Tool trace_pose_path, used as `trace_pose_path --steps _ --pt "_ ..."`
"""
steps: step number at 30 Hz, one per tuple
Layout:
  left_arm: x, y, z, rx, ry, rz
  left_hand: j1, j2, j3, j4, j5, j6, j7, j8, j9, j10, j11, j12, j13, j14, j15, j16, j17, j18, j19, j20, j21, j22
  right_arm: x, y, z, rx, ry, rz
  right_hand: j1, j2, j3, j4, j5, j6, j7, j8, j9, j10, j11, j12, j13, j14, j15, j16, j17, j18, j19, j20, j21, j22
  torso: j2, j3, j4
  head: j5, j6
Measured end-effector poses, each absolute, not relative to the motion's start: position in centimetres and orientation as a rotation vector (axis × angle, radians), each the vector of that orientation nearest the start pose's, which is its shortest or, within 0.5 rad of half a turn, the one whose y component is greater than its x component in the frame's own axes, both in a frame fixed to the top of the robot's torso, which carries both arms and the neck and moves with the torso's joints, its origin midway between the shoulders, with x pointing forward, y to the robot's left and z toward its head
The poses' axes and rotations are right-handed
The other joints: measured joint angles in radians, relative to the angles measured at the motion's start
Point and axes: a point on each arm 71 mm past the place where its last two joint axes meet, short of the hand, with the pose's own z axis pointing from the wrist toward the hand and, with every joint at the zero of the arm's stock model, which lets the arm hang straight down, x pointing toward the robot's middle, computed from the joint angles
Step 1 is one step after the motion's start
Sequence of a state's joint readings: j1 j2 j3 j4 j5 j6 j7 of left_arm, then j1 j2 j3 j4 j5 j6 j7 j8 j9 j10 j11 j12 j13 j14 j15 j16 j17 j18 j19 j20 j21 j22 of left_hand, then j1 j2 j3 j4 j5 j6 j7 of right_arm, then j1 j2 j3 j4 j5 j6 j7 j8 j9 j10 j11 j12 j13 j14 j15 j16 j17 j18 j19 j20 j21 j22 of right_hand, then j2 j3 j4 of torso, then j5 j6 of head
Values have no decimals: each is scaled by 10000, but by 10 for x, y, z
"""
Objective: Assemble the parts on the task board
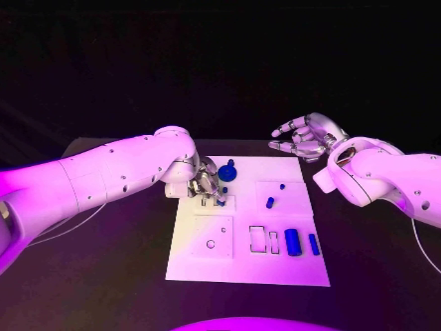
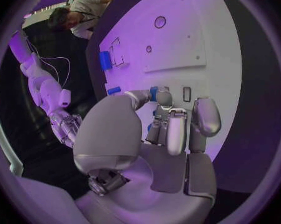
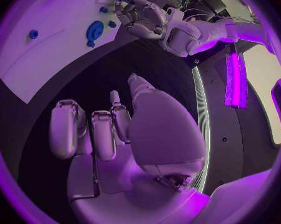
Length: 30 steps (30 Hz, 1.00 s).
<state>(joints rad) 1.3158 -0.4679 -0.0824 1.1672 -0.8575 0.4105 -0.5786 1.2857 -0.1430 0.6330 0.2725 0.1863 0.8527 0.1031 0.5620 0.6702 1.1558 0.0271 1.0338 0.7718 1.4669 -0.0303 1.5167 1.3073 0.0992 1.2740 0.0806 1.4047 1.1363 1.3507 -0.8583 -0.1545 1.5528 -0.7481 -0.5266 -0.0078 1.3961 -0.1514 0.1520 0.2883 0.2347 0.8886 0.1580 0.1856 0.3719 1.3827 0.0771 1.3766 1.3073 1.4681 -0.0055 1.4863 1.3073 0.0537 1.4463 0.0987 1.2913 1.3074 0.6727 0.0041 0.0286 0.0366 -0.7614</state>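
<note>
White board (image 1: 245, 265): nearest the robot, 2 blue bars (image 1: 294, 242) lie flat. Farther back, the left hand (image 1: 202, 182) pinches a small blue part (image 2: 153, 93) over its slot; recommend lowering it squarely. Farthest, the right hand (image 1: 305, 135) hangs empty, fingers apart.

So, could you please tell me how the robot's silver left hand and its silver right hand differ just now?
The silver left hand is over the white task board, while the silver right hand hangs beyond its far right corner. The left hand pinches a small blue part, while the right hand holds nothing, its fingers apart. Both are on white arms.
</note>
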Motion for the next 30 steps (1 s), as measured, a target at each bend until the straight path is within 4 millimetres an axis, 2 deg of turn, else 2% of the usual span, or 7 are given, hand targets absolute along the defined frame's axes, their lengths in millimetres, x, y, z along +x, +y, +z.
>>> trace_pose_path --steps 1,3,9,13,19,23,30 --pt "528 120 -212 -953 25819 -4507 -124 -102 550 -411 2 4 -5 23 55 2 -2 0 -3 0 0 8 0 0 0 0 11 17 497 -215 -149 4897 15854 9245 0 0 0 0 0 0 0 0 0 0 0 0 0 0 0 0 0 0 0 0 0 0 0 0 1 4 4" --pt "528 122 -213 -993 25821 -4511 -377 -134 691 -338 309 16 -15 136 92 83 -50 0 41 0 0 78 0 1 21 -21 77 102 497 -215 -149 4900 15872 9240 0 0 0 0 0 0 0 0 0 0 0 0 0 0 0 0 6 0 0 0 0 0 1 0 0 4 22" --pt "529 126 -212 -1266 25579 -4636 -1127 -377 751 -333 1820 385 -125 282 594 691 -217 256 419 6 -151 254 0 2 363 -183 338 554 497 -215 -150 4907 15910 9230 -54 54 0 0 0 0 0 39 10 0 0 0 7 0 0 0 8 -1 0 0 0 -1 8 6 -5 2 66" --pt "529 129 -210 -1597 25248 -4847 -1477 -507 641 -444 2588 603 -258 340 687 1010 -306 403 669 3 -253 310 0 -161 613 -286 488 903 497 -215 -150 4913 15936 9222 -54 54 0 0 0 0 0 39 9 0 0 0 8 0 0 0 8 0 0 0 0 -1 7 3 -1 -2 59" --pt "527 136 -208 -2080 24821 -5119 -1590 -539 600 -484 2976 650 -285 425 774 1187 -393 525 868 -32 -291 350 0 -160 664 -339 542 1067 497 -216 -150 4929 15955 9197 -54 54 0 0 -1 0 0 39 9 0 0 0 8 0 0 0 7 0 0 0 0 -1 8 3 1 -3 44" --pt "524 141 -205 -2249 24543 -5247 -1781 -626 530 -554 3527 795 -360 477 857 1352 -444 643 1028 0 -323 402 0 -161 776 -380 589 1171 497 -217 -151 4940 15968 9179 -54 54 0 0 -1 0 0 39 9 0 0 0 7 0 0 0 6 -1 0 0 0 -1 8 6 12 -11 24" --pt "516 142 -205 -2077 24118 -5214 -1837 -681 503 -582 3786 843 -408 515 914 1448 -459 697 1164 -1 -394 401 0 -160 825 -430 629 1276 497 -218 -152 4961 15999 9144 -54 54 0 0 -1 0 0 39 8 0 0 0 7 0 0 0 6 -1 0 0 0 2 17 4 23 -11 -19"
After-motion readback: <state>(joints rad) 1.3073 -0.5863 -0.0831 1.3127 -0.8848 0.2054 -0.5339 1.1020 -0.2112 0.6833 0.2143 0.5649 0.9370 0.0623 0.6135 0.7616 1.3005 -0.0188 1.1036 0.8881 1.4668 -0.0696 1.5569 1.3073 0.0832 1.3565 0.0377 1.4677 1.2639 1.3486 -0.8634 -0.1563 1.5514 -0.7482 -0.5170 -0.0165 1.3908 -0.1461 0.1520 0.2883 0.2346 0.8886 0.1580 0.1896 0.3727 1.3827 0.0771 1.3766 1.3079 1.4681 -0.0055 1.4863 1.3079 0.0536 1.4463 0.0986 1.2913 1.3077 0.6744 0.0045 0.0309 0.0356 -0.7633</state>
